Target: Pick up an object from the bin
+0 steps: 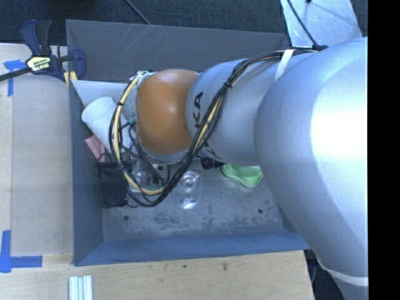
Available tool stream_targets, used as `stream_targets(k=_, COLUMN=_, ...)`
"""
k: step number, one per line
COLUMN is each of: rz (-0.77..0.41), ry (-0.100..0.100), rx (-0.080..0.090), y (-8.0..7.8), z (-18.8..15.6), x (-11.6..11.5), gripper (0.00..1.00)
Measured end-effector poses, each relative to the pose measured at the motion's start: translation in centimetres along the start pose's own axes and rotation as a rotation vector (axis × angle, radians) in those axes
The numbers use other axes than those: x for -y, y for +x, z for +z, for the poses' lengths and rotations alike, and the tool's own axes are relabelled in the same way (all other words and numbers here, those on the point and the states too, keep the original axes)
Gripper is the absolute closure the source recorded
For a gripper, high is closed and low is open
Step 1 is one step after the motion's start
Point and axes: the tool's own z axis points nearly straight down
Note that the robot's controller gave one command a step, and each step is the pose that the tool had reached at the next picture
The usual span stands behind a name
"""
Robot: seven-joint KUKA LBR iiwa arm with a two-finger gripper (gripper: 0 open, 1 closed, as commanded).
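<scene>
My gripper is low in the left half of the bin, mostly hidden under the arm's wrist and its cables. A black boxy thing lies just to its left on the bin floor. A small clear plastic piece sits just to its right. A pink block lies a little further up on the left, below a white rounded thing near the bin's left wall.
A light green soft thing lies right of the middle, partly under the arm. The arm with its orange cover and looped cables spans the bin from the right and hides the middle. Bare floor shows along the near wall.
</scene>
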Motion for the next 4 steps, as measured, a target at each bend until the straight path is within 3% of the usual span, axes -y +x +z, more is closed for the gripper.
stream_targets(k=1, rz=-0.157, ry=0.001, rx=-0.001, y=-0.2, z=4.2, x=0.8, gripper=0.0)
stream_targets(k=2, rz=-0.079, ry=-0.007, rx=0.011, y=-0.8, z=5.3, x=0.7, gripper=1.0)
stream_targets(k=4, rz=-0.069, ry=-0.005, rx=0.008, y=-0.8, z=4.9, x=0.7, gripper=1.0)
